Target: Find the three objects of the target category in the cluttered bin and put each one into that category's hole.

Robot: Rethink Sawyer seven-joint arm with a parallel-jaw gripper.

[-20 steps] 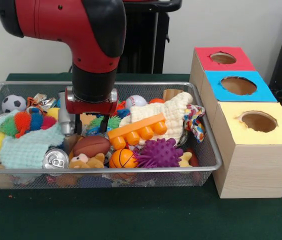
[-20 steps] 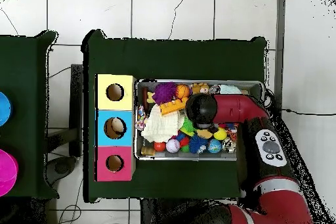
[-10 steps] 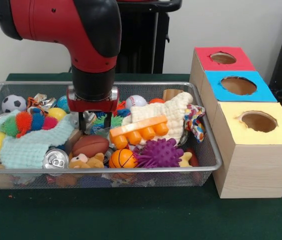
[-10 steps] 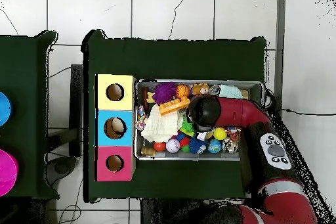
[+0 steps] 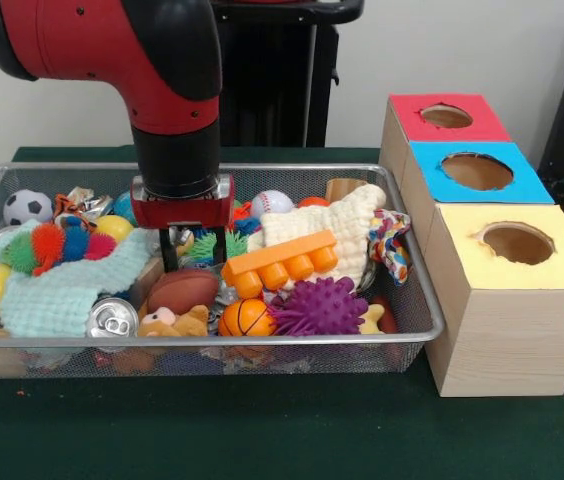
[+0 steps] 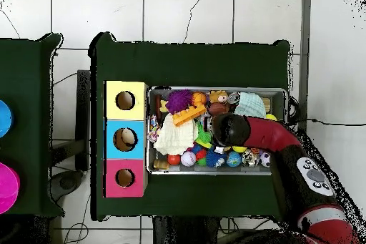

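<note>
Where the claw (image 5: 186, 252) dips into the bin (image 5: 414, 290), fingertips half hidden

The green table (image 5: 262, 430) carries the bin (image 5: 402, 270) and three wooden boxes (image 5: 502, 320).

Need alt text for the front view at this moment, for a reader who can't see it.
A red and black robot arm reaches down into a wire mesh bin crowded with toys, its gripper among them just above a small brown football. Right of the bin stands a row of wooden boxes with red, blue and yellow holed tops.
</note>
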